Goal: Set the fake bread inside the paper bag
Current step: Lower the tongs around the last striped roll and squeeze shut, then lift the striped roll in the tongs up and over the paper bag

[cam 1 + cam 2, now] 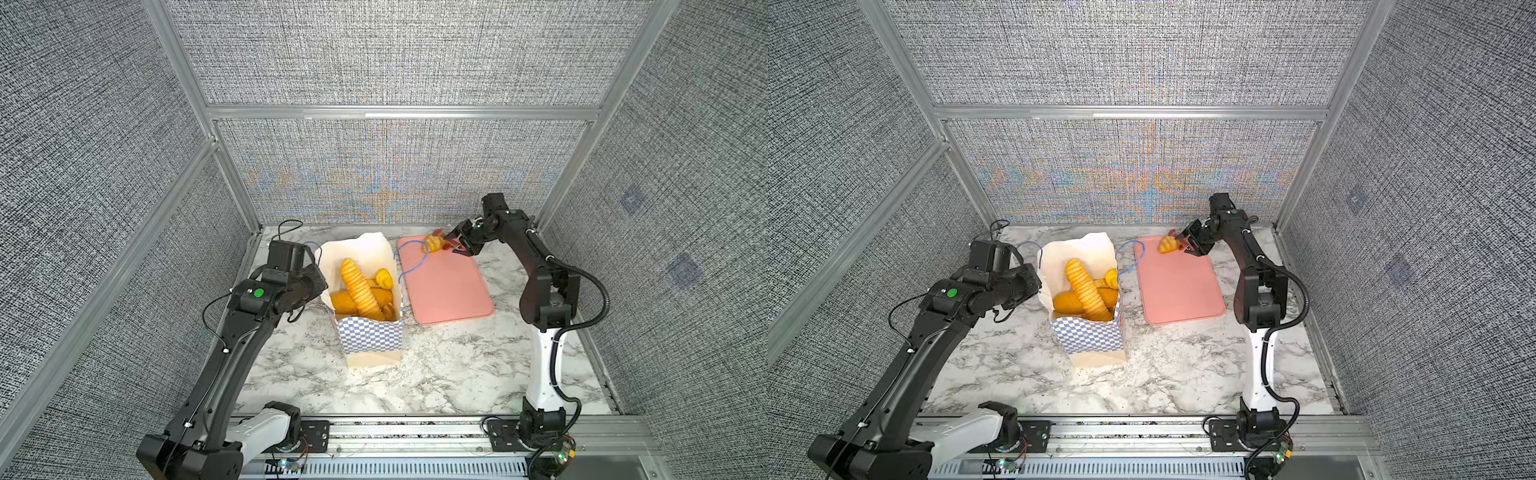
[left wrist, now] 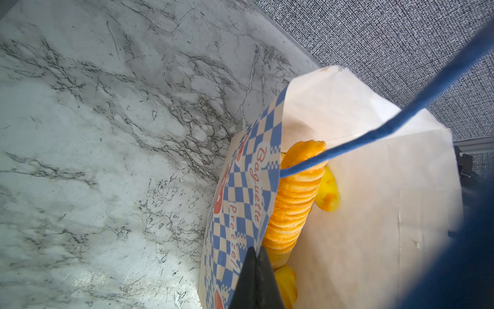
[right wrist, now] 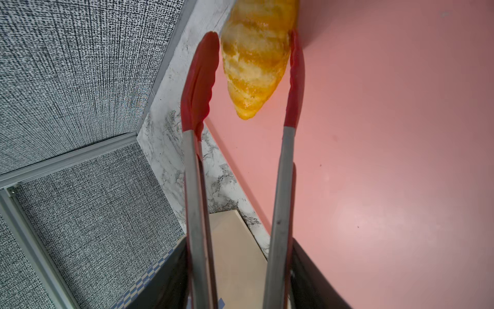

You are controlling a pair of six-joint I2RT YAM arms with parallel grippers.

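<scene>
Your right gripper (image 1: 455, 246) was clamped on the red tongs (image 3: 279, 187). One fake bread (image 3: 254, 67) lay on the pink tray (image 3: 387, 160) just ahead of it, between the spread tips, seemingly touching one. Your left gripper (image 2: 255, 270) pinched the paper bag (image 2: 374, 200) by its rim, beside the baguette (image 2: 294, 200).

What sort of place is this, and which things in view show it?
Probably a robot test cell, not a bakery: grey fabric panels in an aluminium frame enclose a marble-look table, with the left arm and right arm mounted on a front rail.
</scene>
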